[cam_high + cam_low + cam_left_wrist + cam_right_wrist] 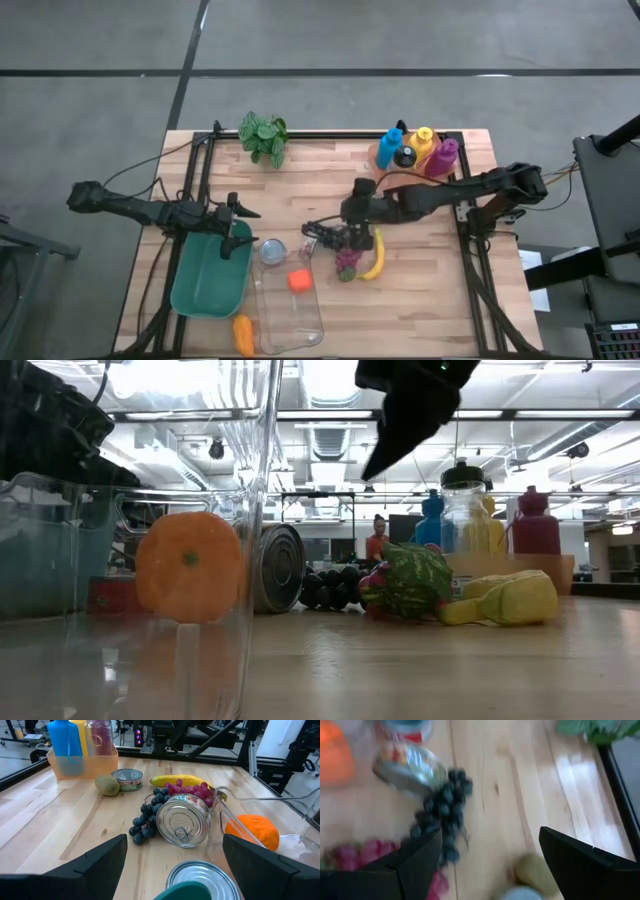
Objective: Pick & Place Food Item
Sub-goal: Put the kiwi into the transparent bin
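Clear bin (290, 318) holds orange (298, 282); green tray (208, 280) empty-looking; both grippers spread, holding nothing.

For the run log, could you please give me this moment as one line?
left gripper: open, over green bin | right gripper: open, above dark grapes | orange: in clear container

This is a robotics lab or test hall inside a big industrial building. A wooden surface (420, 255) edged by black metal framing (200, 180) stands on a bare grey concrete floor (400, 40) crossed by dark lines. The low view looks across into a wide open room with an exposed ceiling of ducts and strip lights (330, 420), more benches, and a person (378, 538) at 12 o'clock. The left wrist view shows black racks and cabling (190, 740) beyond the surface.
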You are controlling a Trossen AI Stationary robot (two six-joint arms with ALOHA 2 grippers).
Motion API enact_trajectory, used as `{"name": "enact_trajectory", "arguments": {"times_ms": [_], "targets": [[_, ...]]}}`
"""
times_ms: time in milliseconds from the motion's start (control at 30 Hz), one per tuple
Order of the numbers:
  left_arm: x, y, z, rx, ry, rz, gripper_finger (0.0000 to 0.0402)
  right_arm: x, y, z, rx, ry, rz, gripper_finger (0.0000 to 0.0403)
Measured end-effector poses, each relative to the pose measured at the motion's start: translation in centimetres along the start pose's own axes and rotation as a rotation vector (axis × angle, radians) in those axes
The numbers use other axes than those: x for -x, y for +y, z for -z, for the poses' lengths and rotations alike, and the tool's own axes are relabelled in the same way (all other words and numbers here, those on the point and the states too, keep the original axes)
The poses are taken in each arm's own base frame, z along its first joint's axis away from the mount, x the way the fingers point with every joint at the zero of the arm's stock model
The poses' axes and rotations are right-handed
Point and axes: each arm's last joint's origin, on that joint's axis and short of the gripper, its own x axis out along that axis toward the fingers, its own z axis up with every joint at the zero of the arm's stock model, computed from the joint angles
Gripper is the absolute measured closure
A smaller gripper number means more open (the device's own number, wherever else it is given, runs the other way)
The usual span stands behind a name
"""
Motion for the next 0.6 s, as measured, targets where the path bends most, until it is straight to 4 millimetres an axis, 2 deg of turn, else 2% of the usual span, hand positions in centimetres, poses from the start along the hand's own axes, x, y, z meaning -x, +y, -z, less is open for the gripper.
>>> {"name": "enact_trajectory", "arguments": {"times_ms": [267,467,600], "targets": [[0.0,0.0,0.0,0.000,0.000,0.000,0.0066,1.4,-0.5,-1.4,0.109,0.127,0.003,0.0071],[0.0,0.0,0.0,0.000,-0.001,0.001,0.0066,2.1,-1.2,-3.0,0.269,0.093,-0.070,0.0071],[0.0,0.0,0.0,0.000,-0.001,0.001,0.0066,1.7,-2.3,-3.0,0.339,0.099,-0.068,0.0071]]}}
